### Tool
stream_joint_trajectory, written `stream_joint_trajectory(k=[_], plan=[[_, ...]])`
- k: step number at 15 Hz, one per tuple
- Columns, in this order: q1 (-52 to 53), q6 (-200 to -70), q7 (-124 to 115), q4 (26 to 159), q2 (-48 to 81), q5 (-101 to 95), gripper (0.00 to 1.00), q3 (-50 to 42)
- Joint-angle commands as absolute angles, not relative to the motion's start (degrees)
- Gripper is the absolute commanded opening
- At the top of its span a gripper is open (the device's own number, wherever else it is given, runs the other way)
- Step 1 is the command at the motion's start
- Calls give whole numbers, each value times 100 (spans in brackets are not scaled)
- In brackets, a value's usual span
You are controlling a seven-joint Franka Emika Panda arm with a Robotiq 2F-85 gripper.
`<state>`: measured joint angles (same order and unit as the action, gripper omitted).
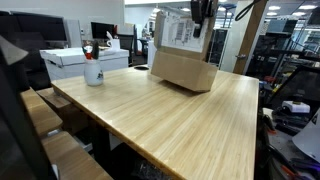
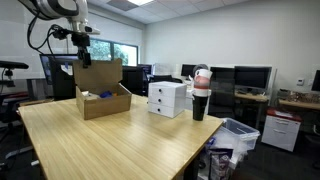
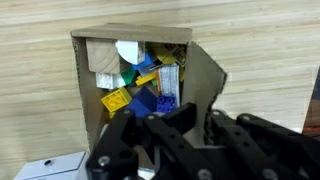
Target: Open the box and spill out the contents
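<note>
Gripper (image 2: 85, 55) pinched shut at raised flap (image 2: 98, 75) top edge. Box (image 2: 102, 101) open by far edge of table (image 2: 120, 150), contents (image 3: 140, 95) inside; wide bare wood nearer, white boxes (image 2: 167, 97) just right.

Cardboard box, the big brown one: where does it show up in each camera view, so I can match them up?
Exterior view: the cardboard box is at upper middle, with its white label towards the camera.
Exterior view: it is left of centre, open, with a flap standing up.
Wrist view: it is seen from above and fills the centre, with coloured pieces inside.
Shared landmark: the wooden table under it, visible in all three.
</note>
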<state>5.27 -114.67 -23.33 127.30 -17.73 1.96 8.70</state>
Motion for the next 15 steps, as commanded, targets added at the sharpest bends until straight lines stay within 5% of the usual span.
stream_joint_trajectory(k=[1,15], plan=[[452,-11199,-2632,12392,-1737,-239,4,1110],[533,-11236,-2694,11995,-1615,-343,4,1276]])
